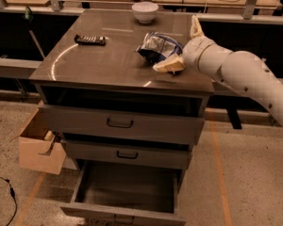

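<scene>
A crumpled blue and silver chip bag (156,47) lies on the grey cabinet top (99,65), right of centre. My gripper (181,46) is at the bag's right side and is open, on the end of the white arm (240,76) that reaches in from the right. One tan finger (168,66) lies low against the bag's near edge. The other finger (195,26) points up behind the bag. The bag rests on the surface between them rather than being clamped.
A white bowl (145,11) stands at the back of the top and a black remote-like object (90,39) at the left. The bottom drawer (127,192) is pulled out; the two above are closed. A cardboard box (40,142) sits left of the cabinet.
</scene>
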Tool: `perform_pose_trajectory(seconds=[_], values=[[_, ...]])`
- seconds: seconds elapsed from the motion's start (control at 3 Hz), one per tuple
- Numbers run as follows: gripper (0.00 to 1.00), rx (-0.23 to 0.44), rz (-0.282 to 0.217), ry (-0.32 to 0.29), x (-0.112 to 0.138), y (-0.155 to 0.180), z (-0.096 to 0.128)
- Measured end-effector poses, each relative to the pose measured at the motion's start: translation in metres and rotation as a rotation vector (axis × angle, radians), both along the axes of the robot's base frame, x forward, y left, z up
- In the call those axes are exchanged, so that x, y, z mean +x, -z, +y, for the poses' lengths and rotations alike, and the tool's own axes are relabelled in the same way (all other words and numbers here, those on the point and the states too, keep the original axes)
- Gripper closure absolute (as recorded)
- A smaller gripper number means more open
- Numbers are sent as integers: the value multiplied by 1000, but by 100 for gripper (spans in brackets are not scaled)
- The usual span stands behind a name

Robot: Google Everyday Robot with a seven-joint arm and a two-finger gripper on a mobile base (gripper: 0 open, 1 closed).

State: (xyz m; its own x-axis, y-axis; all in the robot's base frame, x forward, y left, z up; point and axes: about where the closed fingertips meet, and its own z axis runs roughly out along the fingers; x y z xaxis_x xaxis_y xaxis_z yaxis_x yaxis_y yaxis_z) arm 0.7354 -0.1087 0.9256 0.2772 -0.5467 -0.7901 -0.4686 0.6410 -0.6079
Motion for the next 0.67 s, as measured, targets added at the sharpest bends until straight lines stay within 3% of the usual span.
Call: perform_pose_trajectory(seconds=[0.33,0.67], values=[[0,57,36,12,-32,-6,-15],[0,131,126,-16,-70,0,-27]])
